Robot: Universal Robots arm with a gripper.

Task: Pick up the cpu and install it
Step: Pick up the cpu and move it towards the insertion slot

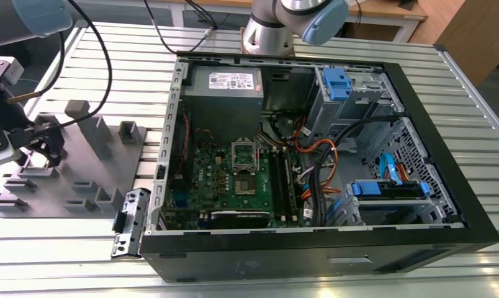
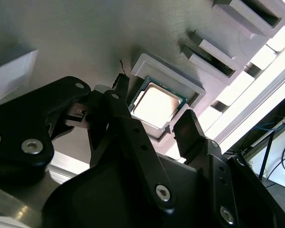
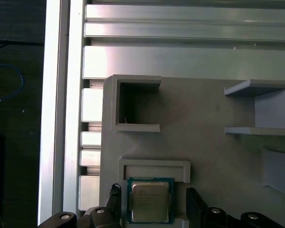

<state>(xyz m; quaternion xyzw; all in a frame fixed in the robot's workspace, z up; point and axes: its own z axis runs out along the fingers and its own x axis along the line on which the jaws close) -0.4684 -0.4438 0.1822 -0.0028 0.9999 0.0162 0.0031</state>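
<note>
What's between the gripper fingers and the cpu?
Only a thin strip of bare grey tray on each side. The open gripper straddles the cpu, one finger beside each edge, as both wrist views show.

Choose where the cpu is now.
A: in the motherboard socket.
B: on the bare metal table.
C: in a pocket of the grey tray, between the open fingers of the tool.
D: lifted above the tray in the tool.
C: in the first wrist view the cpu lies flat in its pocket of the grey tray, and the tool stands open around it.
</note>
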